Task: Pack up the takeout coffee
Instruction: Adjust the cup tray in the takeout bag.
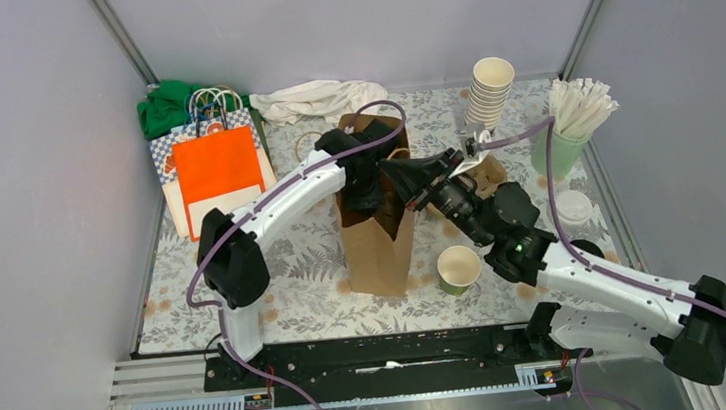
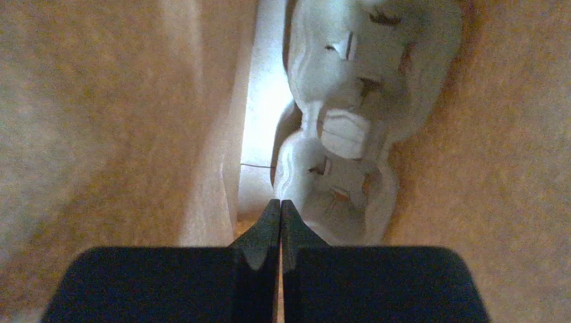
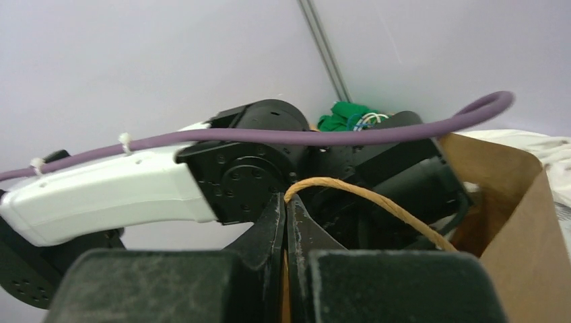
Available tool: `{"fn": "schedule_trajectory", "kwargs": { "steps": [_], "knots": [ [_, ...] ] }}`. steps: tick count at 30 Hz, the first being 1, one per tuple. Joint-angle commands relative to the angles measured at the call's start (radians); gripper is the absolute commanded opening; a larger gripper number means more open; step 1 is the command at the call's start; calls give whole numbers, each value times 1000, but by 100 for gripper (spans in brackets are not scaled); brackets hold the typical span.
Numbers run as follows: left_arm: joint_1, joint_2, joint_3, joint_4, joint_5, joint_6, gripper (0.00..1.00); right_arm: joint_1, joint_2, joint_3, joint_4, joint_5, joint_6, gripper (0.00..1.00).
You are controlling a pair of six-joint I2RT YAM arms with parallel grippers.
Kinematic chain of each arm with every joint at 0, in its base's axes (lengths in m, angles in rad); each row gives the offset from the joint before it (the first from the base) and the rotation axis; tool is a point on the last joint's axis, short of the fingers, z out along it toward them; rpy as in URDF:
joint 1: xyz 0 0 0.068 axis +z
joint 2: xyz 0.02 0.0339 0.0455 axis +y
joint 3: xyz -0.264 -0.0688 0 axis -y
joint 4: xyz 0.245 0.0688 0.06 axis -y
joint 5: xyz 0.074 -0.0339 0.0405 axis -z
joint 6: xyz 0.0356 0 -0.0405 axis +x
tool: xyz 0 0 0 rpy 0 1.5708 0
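A dark-green paper cup (image 1: 459,268) with a white inside stands lidless on the table, right of the upright brown paper bag (image 1: 378,249). My left arm reaches down into the bag. Inside it, the left gripper (image 2: 280,203) is shut and empty, just above a white moulded cup carrier (image 2: 350,114) lying at the bottom. My right gripper (image 3: 286,202) is shut on the bag's twine handle (image 3: 367,196) at the bag's right rim (image 1: 391,172), next to the left wrist.
A stack of cream cups (image 1: 489,92) and a pale green cup of white sticks (image 1: 568,130) stand at the back right, with a white lid (image 1: 572,207) nearer. An orange-and-checkered bag (image 1: 215,169), green cloth (image 1: 167,105) and white cloth (image 1: 314,99) lie at the back left.
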Motion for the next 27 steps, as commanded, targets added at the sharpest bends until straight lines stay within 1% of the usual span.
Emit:
{"fn": "schedule_trajectory", "kwargs": {
  "steps": [1,5,9,14,16,20,23,27],
  "knots": [
    [60,-35,44,7,73,229,0,34,65,109,98,-17,45,0],
    [111,-48,31,5,152,353,0,97,118,147,147,66,2,0],
    [155,-38,42,-4,203,424,0,179,168,163,239,183,-67,0],
    [164,17,151,-65,210,473,0,246,200,163,322,288,-145,0],
    [163,33,185,-81,228,482,0,256,202,165,316,323,-158,0],
    [143,8,173,-79,257,448,0,259,168,125,308,387,-174,0],
    [115,-32,116,-37,271,408,0,259,133,71,334,426,-204,0],
    [89,-55,38,20,263,420,0,258,103,24,325,441,-217,0]
  ]
}}
